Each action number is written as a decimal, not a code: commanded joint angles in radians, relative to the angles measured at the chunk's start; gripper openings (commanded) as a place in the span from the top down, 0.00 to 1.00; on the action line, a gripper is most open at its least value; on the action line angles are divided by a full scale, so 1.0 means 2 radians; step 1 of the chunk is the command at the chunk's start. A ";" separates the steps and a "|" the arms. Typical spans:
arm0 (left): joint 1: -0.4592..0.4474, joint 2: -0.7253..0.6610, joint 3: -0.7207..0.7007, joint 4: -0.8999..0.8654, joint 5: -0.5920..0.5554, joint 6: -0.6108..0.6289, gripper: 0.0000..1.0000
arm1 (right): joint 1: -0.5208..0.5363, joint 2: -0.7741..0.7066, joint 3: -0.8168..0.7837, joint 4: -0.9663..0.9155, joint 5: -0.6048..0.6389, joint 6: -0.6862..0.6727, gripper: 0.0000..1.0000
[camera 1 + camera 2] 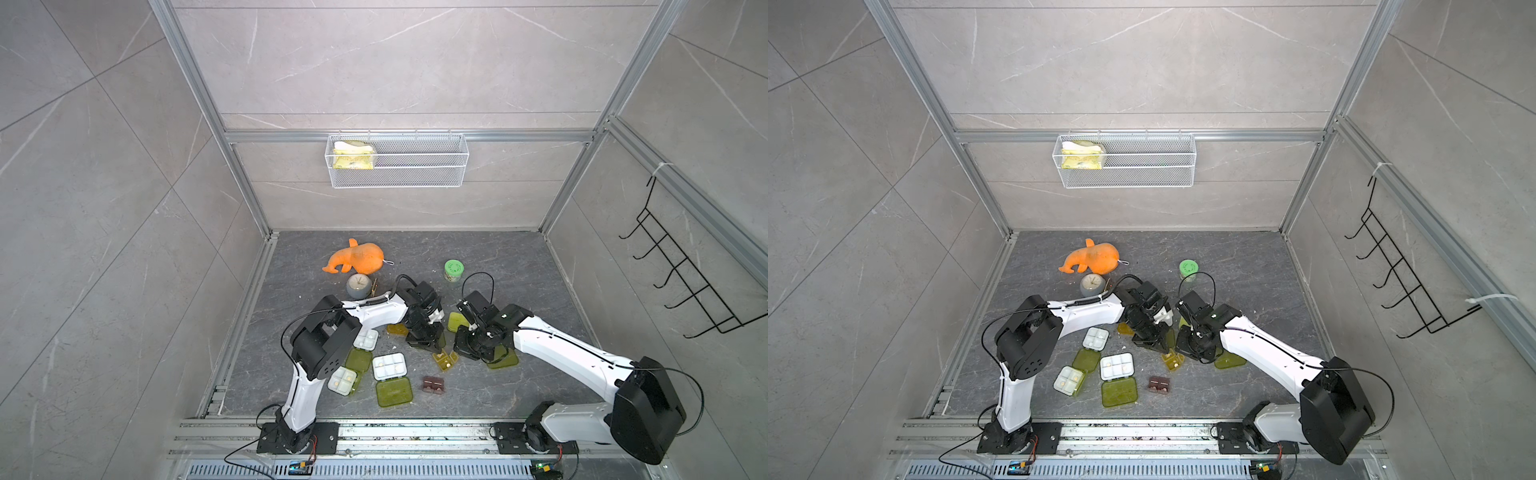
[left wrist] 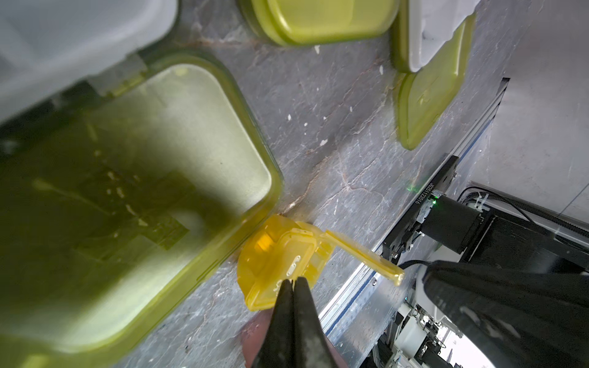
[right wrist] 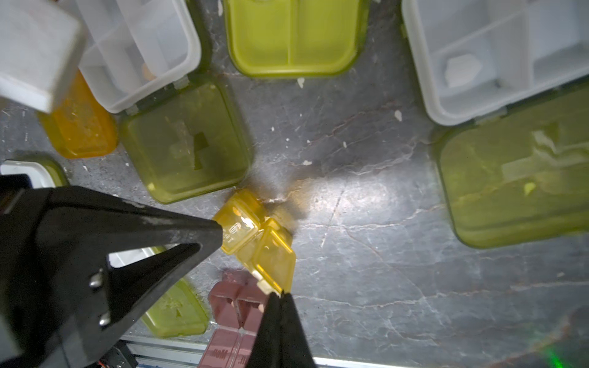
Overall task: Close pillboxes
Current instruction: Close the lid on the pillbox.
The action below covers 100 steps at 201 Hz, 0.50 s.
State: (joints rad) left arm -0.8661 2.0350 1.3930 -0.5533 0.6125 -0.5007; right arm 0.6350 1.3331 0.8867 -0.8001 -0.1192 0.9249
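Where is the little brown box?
In both top views the little brown box sits just right of the big open pillbox's green lid, nearer the robot than the small amber box.

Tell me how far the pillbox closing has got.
Early. One yellow-green box looks shut. In hand: left fingers and right fingers, both shut, sit at the small amber box, one flap raised. Remaining: at least three white trays lie open.

White serial code — roughly J825112016 — on the black base plate [image 2: 444, 172]; embossed letters on the amber box [image 3: 242, 227] blur.
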 commanded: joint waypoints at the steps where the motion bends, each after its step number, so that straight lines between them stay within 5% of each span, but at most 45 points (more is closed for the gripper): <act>1: -0.003 0.005 0.009 -0.014 0.019 0.015 0.99 | 0.002 0.000 -0.007 -0.002 0.008 0.009 1.00; 100: -0.002 0.015 0.013 -0.020 0.022 0.025 1.00 | 0.002 0.039 -0.007 0.026 -0.014 0.008 1.00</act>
State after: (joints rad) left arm -0.8661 2.0499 1.3933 -0.5568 0.6407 -0.4805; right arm 0.6350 1.3907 0.8806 -0.7639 -0.1295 0.9249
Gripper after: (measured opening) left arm 0.045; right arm 0.044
